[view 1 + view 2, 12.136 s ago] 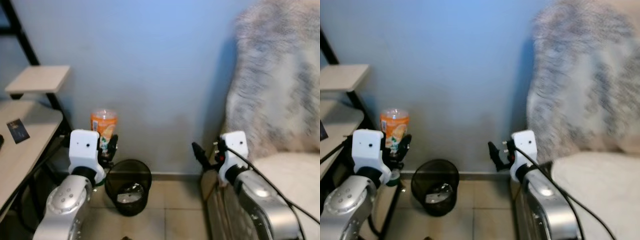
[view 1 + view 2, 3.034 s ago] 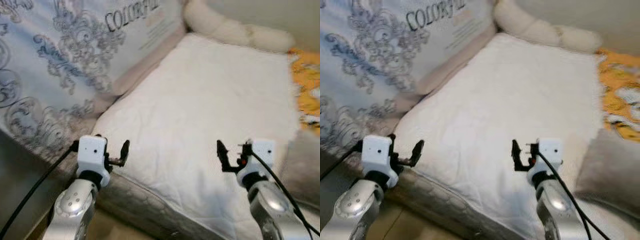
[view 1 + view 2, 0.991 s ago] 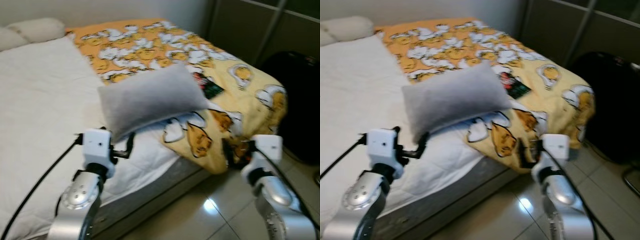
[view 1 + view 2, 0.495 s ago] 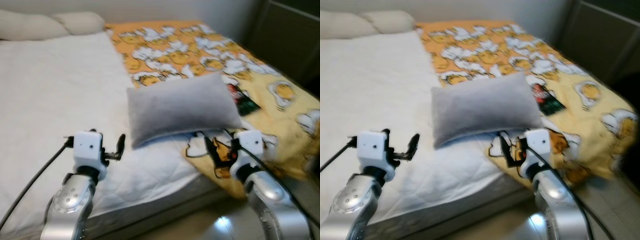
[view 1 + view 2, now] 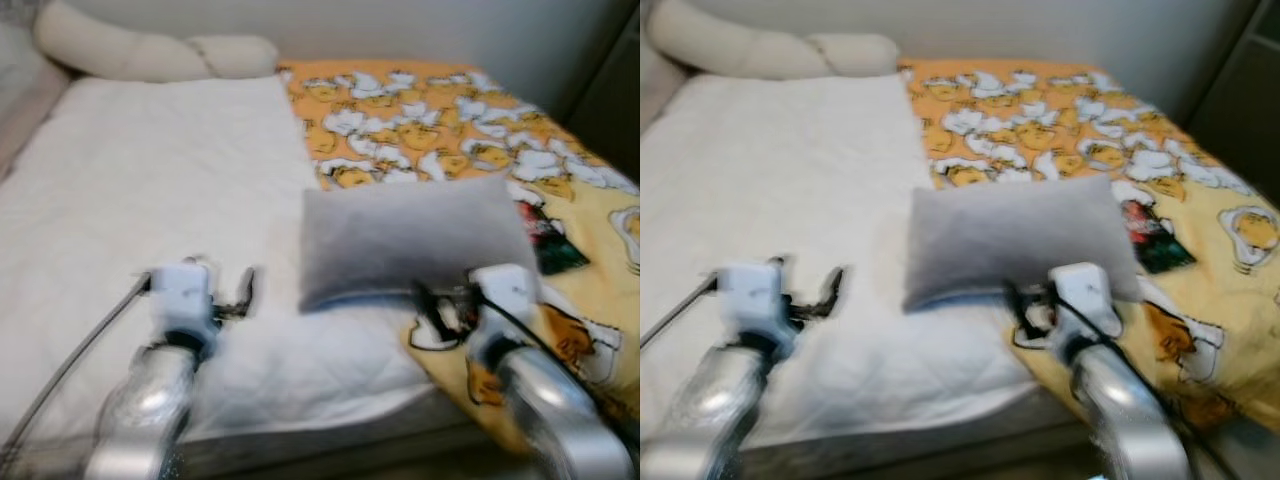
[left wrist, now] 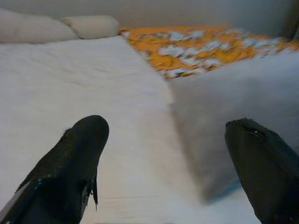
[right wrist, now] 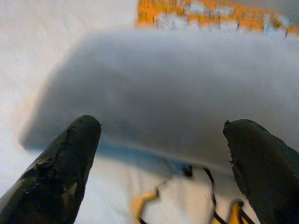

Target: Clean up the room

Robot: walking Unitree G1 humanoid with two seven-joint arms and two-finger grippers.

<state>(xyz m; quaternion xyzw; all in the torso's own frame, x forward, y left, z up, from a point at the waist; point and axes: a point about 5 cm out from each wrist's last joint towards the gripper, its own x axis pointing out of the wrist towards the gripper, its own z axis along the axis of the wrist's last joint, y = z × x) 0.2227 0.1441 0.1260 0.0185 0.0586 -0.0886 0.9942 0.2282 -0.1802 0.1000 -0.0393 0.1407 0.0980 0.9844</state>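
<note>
Grey pillow (image 5: 415,240) just ahead, white mattress (image 5: 150,190) open.

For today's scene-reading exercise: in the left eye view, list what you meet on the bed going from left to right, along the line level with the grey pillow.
White quilted mattress cover → grey pillow → dark packet → orange and yellow cartoon-print blanket.

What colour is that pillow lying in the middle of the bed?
Plain grey. The pillow shows best in the right eye view.
</note>
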